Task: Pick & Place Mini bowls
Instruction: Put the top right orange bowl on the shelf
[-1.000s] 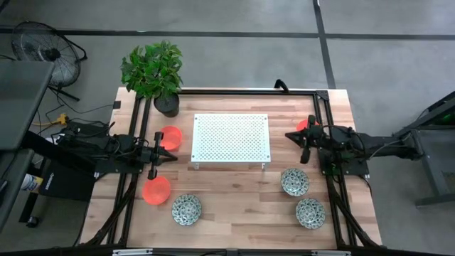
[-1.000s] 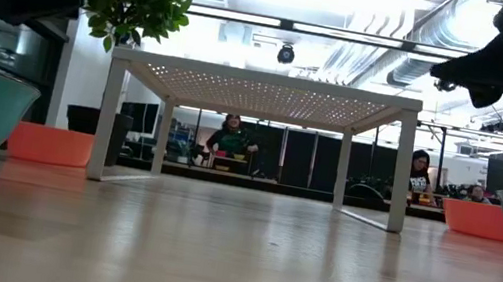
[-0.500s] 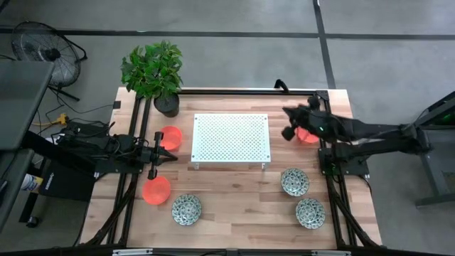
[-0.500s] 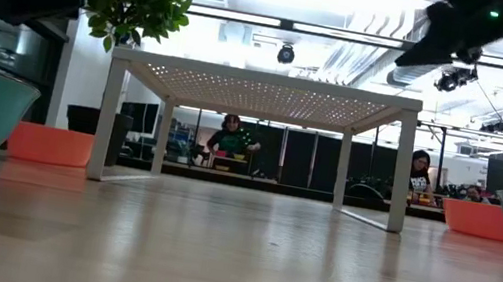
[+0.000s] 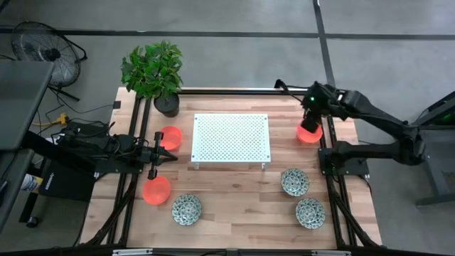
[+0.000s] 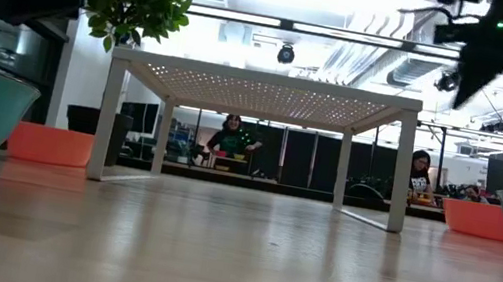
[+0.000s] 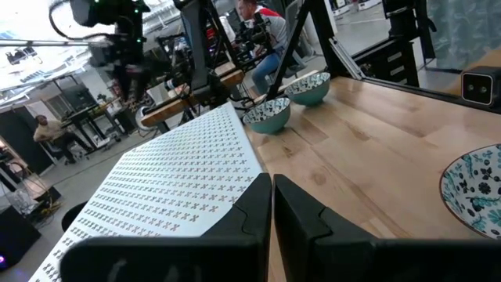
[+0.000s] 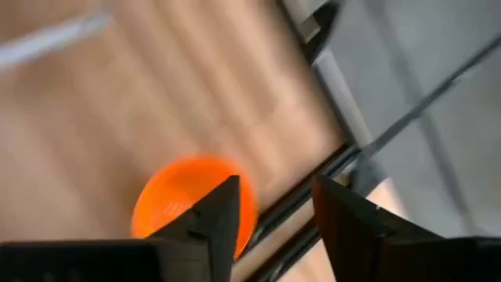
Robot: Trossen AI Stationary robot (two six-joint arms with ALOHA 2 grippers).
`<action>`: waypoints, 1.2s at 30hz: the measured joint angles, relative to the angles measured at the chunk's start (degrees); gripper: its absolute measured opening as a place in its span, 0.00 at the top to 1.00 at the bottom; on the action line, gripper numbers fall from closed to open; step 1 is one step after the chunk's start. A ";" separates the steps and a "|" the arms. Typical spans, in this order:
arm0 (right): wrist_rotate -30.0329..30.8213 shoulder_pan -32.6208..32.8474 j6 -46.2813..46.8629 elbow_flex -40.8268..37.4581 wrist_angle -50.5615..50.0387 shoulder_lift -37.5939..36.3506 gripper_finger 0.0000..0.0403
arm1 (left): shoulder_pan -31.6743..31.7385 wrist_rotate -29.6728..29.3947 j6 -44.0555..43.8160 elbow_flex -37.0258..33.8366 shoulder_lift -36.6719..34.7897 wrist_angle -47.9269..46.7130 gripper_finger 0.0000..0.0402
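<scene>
Now the right gripper (image 5: 311, 116) hangs above the orange bowl (image 5: 308, 133) that sits near the table's right rail, at the far right of the white perforated stand (image 5: 231, 138), and its wrist view shows the two fingers (image 8: 218, 210) standing apart with nothing between them. It looks like the approach step of a pick: the next move probably needs a descent so one finger goes inside the rim and one outside, then closing. The left gripper (image 5: 152, 153) waits closed and empty between the two orange bowls (image 5: 170, 137) on the left side, while the speckled bowls (image 5: 293, 182) rest on the near part of the table
</scene>
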 joint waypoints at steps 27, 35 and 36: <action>-20.29 -8.47 24.73 -19.84 11.77 13.01 0.55 | 0.00 0.14 -0.01 0.00 0.00 -0.02 0.98; -20.10 -8.47 24.91 -20.20 17.67 13.69 0.55 | 0.00 0.13 0.00 0.00 0.00 -0.02 0.98; -19.93 -8.47 24.91 -20.20 17.93 13.69 0.55 | 0.00 0.13 0.00 0.00 0.00 -0.02 0.98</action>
